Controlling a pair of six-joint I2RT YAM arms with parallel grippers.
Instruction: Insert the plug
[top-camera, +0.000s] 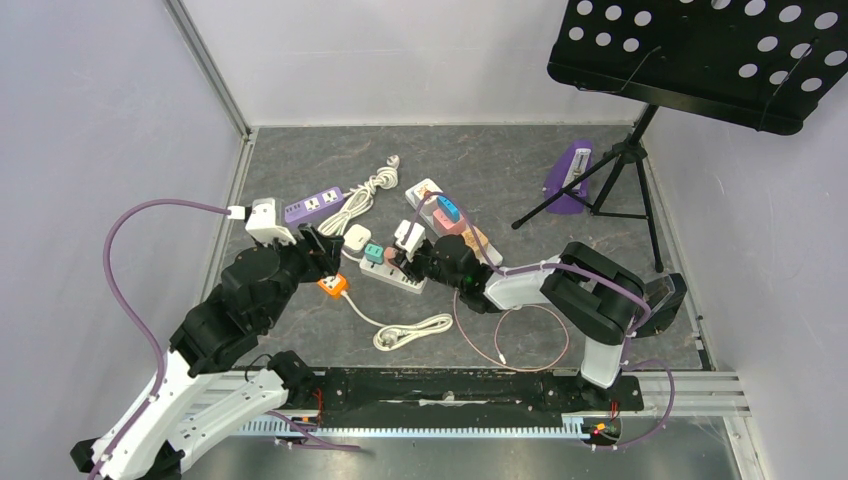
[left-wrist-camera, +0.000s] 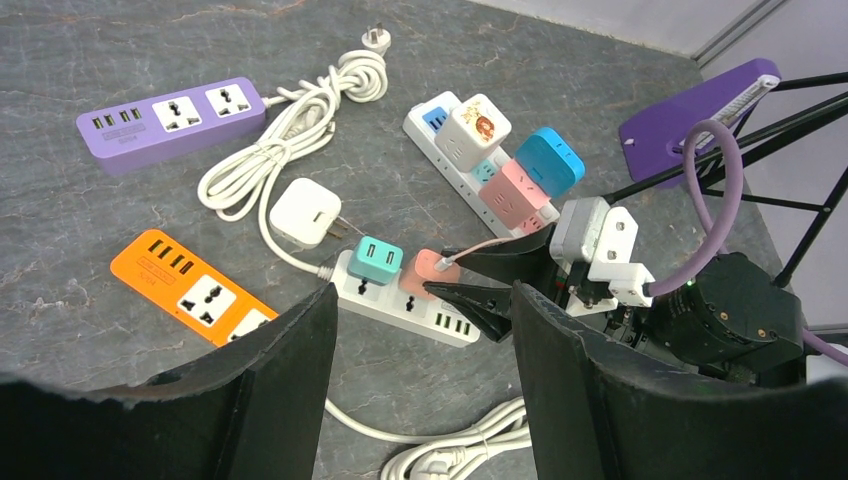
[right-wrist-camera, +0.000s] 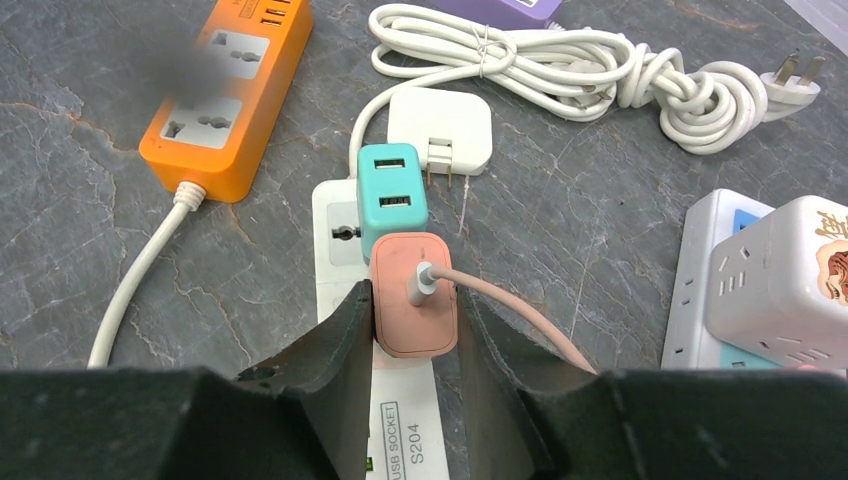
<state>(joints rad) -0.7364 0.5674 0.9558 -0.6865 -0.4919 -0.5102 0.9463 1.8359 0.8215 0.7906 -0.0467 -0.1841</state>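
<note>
A pink plug (right-wrist-camera: 400, 330) with a pink cable sits on a white power strip (right-wrist-camera: 400, 400), right beside a teal charger (right-wrist-camera: 390, 195) plugged into the same strip. My right gripper (right-wrist-camera: 413, 298) is shut on the pink plug, one finger on each side of it. The left wrist view shows the same grip on the plug (left-wrist-camera: 425, 270) above the strip (left-wrist-camera: 385, 300). My left gripper (left-wrist-camera: 422, 290) is open and empty, hovering above the table on the near side of the strip. In the top view it (top-camera: 322, 250) is left of the strip (top-camera: 395, 277), and the right gripper (top-camera: 410, 262) is over it.
An orange power strip (top-camera: 334, 286) lies under my left gripper. A purple strip (top-camera: 313, 204), a loose white adapter (top-camera: 356, 238) and coiled white cords (top-camera: 410, 333) lie around. A second white strip (top-camera: 425, 188) carries several adapters. A music stand (top-camera: 700, 50) stands at the back right.
</note>
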